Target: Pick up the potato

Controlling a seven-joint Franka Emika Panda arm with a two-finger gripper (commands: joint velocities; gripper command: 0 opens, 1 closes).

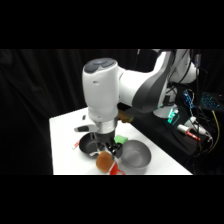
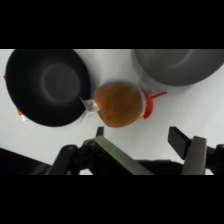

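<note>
A white robot arm reaches down over a white table [image 1: 65,145], its gripper [image 1: 106,145] just above the potato [image 1: 104,160].

From the wrist, the potato [image 2: 117,104], a smooth orange-brown lump, sits on the table [image 2: 200,110] between a black bowl [image 2: 47,86] on its left and a grey bowl [image 2: 180,66] to its upper right. It hides most of a flat red piece [image 2: 149,102]. The gripper [image 2: 145,137] fingers [image 2: 179,137] are spread wide, holding nothing, near the potato but apart from it. From the side, the potato lies at the near table edge, with the grey bowl [image 1: 134,155] right of it and the black bowl [image 1: 90,145] behind.
</note>
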